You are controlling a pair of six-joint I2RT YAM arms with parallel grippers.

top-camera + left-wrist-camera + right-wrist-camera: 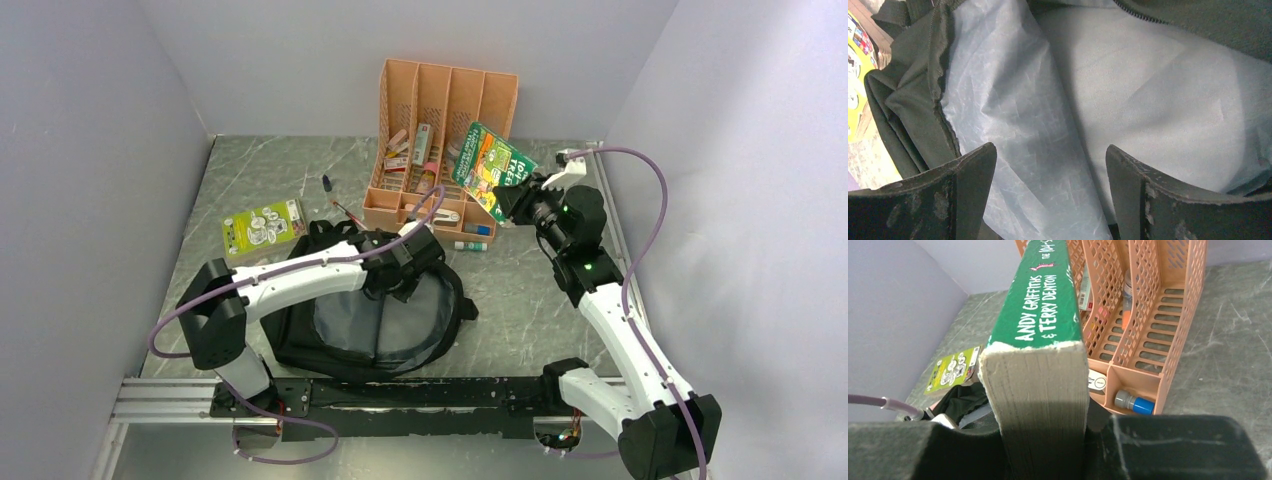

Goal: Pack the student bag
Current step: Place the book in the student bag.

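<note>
The student bag (420, 335) lies open to the left of your right gripper (513, 197), which pinches the green book (485, 165). Your left gripper (1050, 155) hangs wide open at its mouth.

The grey, marbled bench (520, 290) carries an orange file organiser (497, 95) standing at its back. Directly in front of the organiser lies the black student bag (390, 330), its grey lining showing. Left of the organiser, well apart from it, a yellow-green book (262, 228) lies flat. Between that book and the organiser lie a small dark item (327, 183) and a thin pen (342, 209). Just in front of the organiser's right end lies a green-and-white glue stick.
</note>
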